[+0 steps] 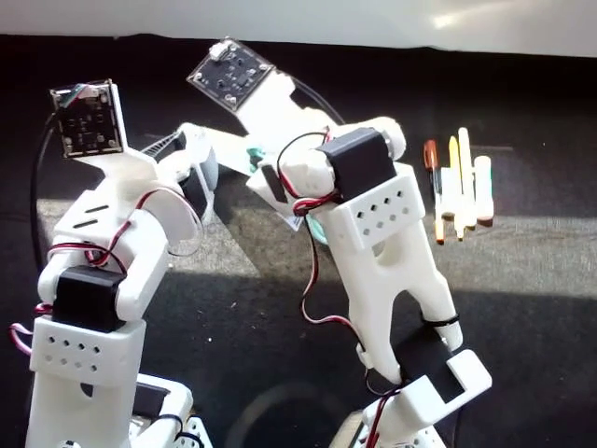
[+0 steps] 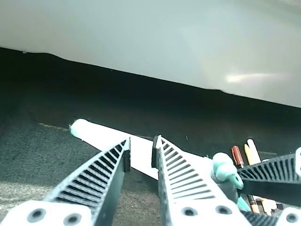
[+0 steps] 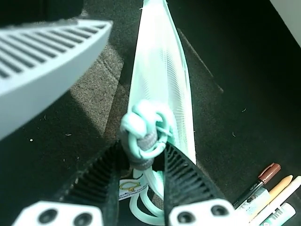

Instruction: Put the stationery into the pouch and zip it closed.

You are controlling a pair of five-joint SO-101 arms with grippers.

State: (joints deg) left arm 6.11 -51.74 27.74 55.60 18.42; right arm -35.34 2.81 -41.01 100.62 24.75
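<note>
The pale mint pouch point(image 3: 160, 80) is held by my right gripper alone. My right gripper point(image 3: 143, 150) is shut on the knotted teal zipper pull point(image 3: 143, 134) at one end. My left gripper point(image 2: 141, 151) is open near the pouch farther along, its pads apart, holding nothing. From above, both grippers point(image 1: 191, 154) point(image 1: 266, 177) meet at the table's middle, and the arms hide most of the pouch point(image 1: 318, 230). Several pens and markers point(image 1: 457, 187) lie side by side to the right, outside the pouch. They also appear in the wrist views as pens point(image 2: 244, 155) and markers point(image 3: 270, 186).
The table is covered with dark cloth point(image 1: 522, 308), with a sunlit band across it. A white wall point(image 2: 188, 47) borders the far edge. Red and black cables point(image 1: 312, 280) hang from the arms over the table's centre.
</note>
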